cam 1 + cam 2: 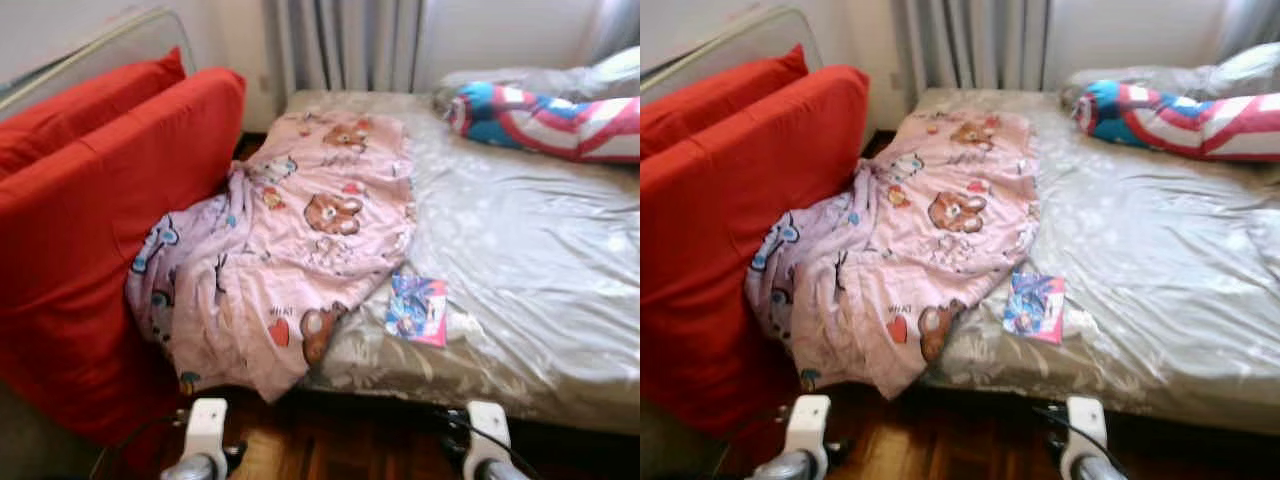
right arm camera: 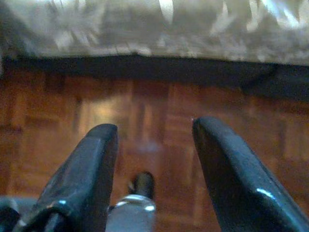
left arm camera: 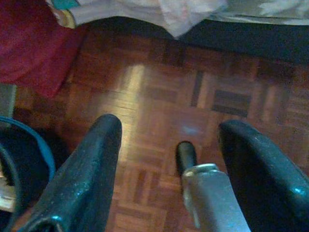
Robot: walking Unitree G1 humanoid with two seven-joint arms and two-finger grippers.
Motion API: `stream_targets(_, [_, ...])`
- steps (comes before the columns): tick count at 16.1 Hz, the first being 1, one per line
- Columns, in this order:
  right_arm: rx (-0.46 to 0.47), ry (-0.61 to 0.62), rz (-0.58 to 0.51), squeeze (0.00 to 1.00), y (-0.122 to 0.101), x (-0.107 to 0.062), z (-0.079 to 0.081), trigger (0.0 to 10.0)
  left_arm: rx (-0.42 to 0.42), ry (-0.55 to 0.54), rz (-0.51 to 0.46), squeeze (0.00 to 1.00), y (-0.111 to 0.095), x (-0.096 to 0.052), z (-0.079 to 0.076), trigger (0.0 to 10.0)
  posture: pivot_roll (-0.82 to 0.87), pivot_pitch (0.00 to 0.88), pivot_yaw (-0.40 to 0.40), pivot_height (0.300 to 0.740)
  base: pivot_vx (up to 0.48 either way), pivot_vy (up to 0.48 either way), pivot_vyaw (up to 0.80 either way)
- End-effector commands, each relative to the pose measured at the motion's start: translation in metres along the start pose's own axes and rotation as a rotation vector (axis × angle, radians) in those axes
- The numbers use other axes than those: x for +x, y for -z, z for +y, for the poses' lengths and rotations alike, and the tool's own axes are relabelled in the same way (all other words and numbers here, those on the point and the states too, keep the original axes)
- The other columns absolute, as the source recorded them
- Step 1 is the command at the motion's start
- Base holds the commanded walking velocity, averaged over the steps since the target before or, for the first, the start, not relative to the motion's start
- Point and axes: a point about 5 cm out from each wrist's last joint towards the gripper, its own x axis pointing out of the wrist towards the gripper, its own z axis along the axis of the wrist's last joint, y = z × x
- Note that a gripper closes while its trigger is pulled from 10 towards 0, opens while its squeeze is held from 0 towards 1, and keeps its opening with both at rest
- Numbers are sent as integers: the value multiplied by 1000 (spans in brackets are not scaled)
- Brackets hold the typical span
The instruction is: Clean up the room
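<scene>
- A bed (image 1: 540, 300) with a grey sheet spans the centre and right.
- A red sofa (image 1: 90, 230) stands at the left, against the bed.
- A pink bear-print blanket (image 1: 290, 240) lies crumpled on the bed's left part, spilling over its near edge.
- A striped red, white and blue pillow (image 1: 560, 120) lies far right.
- A small colourful booklet (image 1: 417, 310) lies near the bed's near edge, just right of the blanket.
- The left gripper (image 3: 169, 145) and right gripper (image 2: 154, 145) hang low above the parquet floor (image 3: 159, 92), fingers spread, holding nothing.

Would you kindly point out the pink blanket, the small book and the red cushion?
pink blanket (image 1: 300, 230), left eye view, on its middle near a bear print.
small book (image 1: 417, 310), left eye view, on its cover.
red cushion (image 1: 100, 220), left eye view, on its broad front face.
</scene>
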Motion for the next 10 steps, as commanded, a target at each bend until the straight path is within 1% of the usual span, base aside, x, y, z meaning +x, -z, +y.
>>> stream_targets(1, [-1,18,2,0,3,-2,-6,10000,-2,8,-2,0,-2,1,-3,10000,-35,0,31,740,266,0,0])
stream_targets(4, [-28,7,8,0,3,-2,-6,10000,-1,9,-1,0,-1,1,-3,10000,-37,0,32,740,266,0,0])
stream_targets(5, [-7,11,7,0,3,-2,-6,10000,-2,10,-1,0,-1,1,-4,10000,-37,0,32,740,266,0,0])
stream_targets(7, [-16,10,8,0,3,-2,-6,10000,-4,9,0,0,-1,1,-4,10000,-37,0,32,740,270,0,0])
stream_targets(8, [-36,6,3,0,2,-2,-6,10000,-4,9,0,0,-1,1,-3,10000,-36,0,31,740,270,0,569])
stream_targets(10, [-29,6,2,0,2,-1,-6,10000,-5,9,0,0,-1,1,-3,10000,-36,0,31,740,272,0,684])
